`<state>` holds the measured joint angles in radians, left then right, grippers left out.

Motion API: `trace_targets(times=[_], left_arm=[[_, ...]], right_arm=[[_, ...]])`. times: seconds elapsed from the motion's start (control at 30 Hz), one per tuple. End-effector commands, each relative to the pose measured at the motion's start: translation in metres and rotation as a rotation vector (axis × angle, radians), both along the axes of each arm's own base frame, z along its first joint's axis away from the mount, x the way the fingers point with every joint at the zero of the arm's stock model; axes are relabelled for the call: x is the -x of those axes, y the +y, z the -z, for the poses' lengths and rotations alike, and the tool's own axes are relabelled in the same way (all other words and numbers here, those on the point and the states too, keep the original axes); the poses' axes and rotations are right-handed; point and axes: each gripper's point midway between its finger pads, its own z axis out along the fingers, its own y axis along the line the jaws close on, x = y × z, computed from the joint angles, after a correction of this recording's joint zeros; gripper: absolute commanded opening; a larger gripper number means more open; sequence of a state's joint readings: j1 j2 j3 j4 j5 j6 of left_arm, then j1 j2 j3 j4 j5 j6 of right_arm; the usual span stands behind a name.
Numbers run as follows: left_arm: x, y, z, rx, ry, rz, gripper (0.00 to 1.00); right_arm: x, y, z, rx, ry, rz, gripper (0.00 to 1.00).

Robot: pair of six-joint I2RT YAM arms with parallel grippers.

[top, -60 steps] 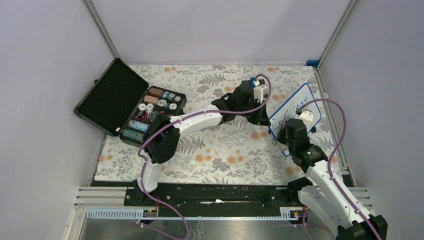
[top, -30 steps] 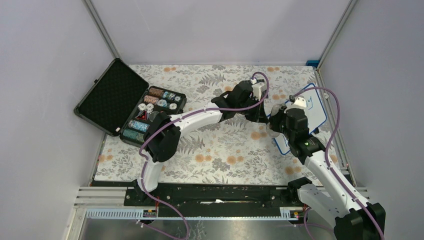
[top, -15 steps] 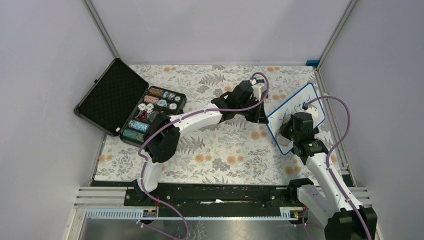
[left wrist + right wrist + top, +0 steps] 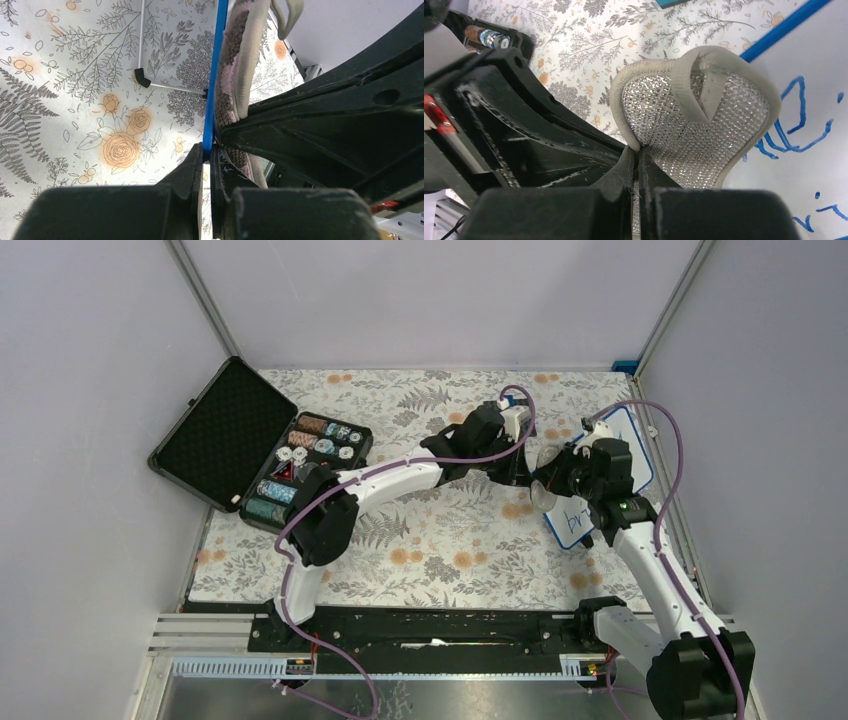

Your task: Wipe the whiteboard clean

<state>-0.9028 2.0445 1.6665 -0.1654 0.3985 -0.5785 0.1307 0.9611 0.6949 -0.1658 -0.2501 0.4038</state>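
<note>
Pinching the blue edge of the whiteboard (image 4: 805,172) is the left claw (image 4: 206,151); the right claw (image 4: 635,152) clamps a grey pad (image 4: 694,117).

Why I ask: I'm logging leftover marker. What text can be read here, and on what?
Small white board with thin blue frame: blue handwriting, perhaps "br"; other strokes unreadable, partly behind the grey mesh pad.
Chips in the open black case: markings too small to read.
</note>
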Motion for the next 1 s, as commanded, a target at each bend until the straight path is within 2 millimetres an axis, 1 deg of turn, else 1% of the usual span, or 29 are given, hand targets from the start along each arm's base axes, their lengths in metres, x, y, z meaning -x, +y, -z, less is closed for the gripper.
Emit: trace_targets(times=[0.0, 0.07, 0.17, 0.23, 0.3, 0.43, 0.47, 0.5, 0.57, 0.73, 0.83, 0.87, 0.97], left_arm=[[0.024, -0.01, -0.04, 0.08, -0.058, 0.067, 0.0], [0.024, -0.009, -0.041, 0.08, -0.061, 0.062, 0.0], [0.023, -0.008, -0.044, 0.087, -0.072, 0.048, 0.0], [0.022, -0.006, -0.045, 0.091, -0.078, 0.037, 0.0], [0.022, -0.005, -0.046, 0.097, -0.081, 0.031, 0.0], [0.022, -0.005, -0.046, 0.096, -0.081, 0.03, 0.0], [0.022, -0.004, -0.047, 0.098, -0.082, 0.03, 0.0], [0.022, -0.004, -0.047, 0.098, -0.083, 0.029, 0.0], [0.022, -0.004, -0.048, 0.099, -0.087, 0.027, 0.0], [0.021, -0.005, -0.047, 0.1, -0.083, 0.027, 0.0], [0.022, -0.005, -0.046, 0.1, -0.076, 0.028, 0.0], [0.022, -0.006, -0.047, 0.103, -0.078, 0.028, 0.0], [0.021, -0.006, -0.049, 0.109, -0.08, 0.025, 0.0]], right_arm=[[-0.026, 0.026, -0.066, -0.071, -0.19, -0.108, 0.0], [-0.033, 0.016, -0.062, -0.052, -0.17, -0.042, 0.0], [-0.04, -0.007, -0.042, -0.01, -0.117, 0.106, 0.0], [-0.042, -0.022, -0.027, 0.028, -0.074, 0.191, 0.0], [-0.042, -0.041, -0.017, 0.064, -0.044, 0.268, 0.0], [-0.04, -0.083, -0.006, 0.126, -0.002, 0.412, 0.0], [-0.039, -0.092, -0.006, 0.134, 0.008, 0.438, 0.0], [-0.039, -0.095, -0.004, 0.141, 0.019, 0.447, 0.0], [-0.039, -0.091, -0.002, 0.137, 0.027, 0.421, 0.0], [-0.034, -0.054, -0.005, 0.048, 0.009, 0.215, 0.0], [-0.024, -0.036, -0.009, -0.008, 0.014, 0.118, 0.0], [-0.021, -0.028, -0.01, -0.026, 0.015, 0.078, 0.0], [-0.007, 0.009, -0.017, -0.049, 0.015, -0.064, 0.0]])
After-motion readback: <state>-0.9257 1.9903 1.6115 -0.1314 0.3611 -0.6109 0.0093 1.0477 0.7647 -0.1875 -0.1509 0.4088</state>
